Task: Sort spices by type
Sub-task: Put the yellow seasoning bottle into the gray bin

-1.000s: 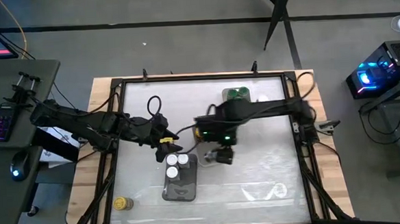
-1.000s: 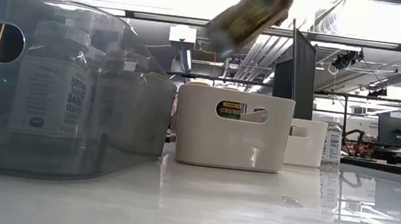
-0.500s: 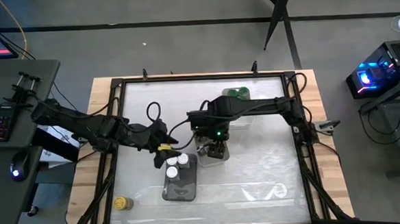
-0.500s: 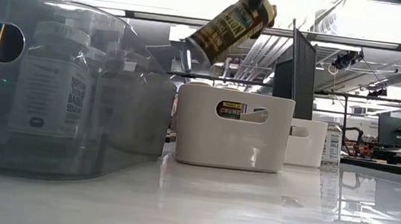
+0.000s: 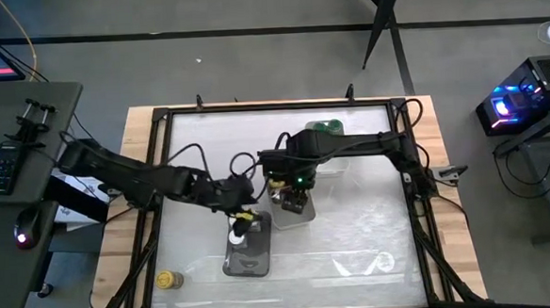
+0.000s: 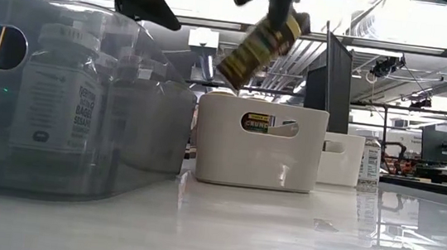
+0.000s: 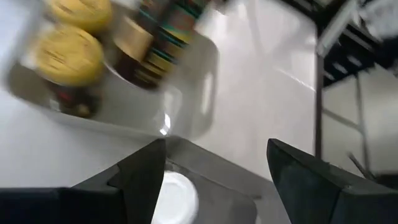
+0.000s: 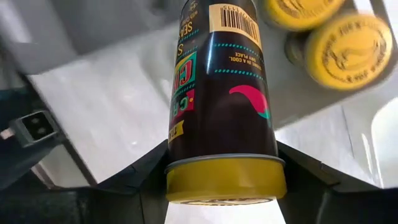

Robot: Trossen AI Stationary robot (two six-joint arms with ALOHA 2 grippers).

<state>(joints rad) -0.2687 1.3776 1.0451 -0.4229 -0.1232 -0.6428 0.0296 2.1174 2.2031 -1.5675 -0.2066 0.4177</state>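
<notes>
My right gripper (image 5: 291,196) is shut on a dark-labelled spice jar with a yellow lid (image 8: 221,93), over a white tray (image 6: 257,158) that holds two more yellow-lidded jars (image 8: 351,50). The held jar also shows tilted in the low view (image 6: 261,46). My left gripper (image 5: 245,217) is open and empty above a grey tray (image 5: 248,261) of white-lidded jars; one white lid (image 7: 177,196) lies below its fingers. Green-lidded jars (image 5: 325,128) stand at the far side. A lone yellow-lidded jar (image 5: 168,279) stands at the near left. My right gripper pinches the jar between its two fingers on the sides just below the yellow lid (image 8: 224,180). The fingers come from above. The jar hangs tilted, lid end up and base (image 6: 225,69) lower, lifted clear above the white tray.
The dark frame rails (image 5: 158,179) run round the white table top. A second white tray (image 6: 341,158) and a small bottle (image 6: 371,167) stand farther back in the low view. Bare table top (image 5: 364,234) lies at the near right.
My right gripper has gone a little toward the table's left and down with the jar, which has tipped steeper over the white tray. My left gripper has gone toward the right and near edge, from beside the grey tray to above its white-lidded jars.
</notes>
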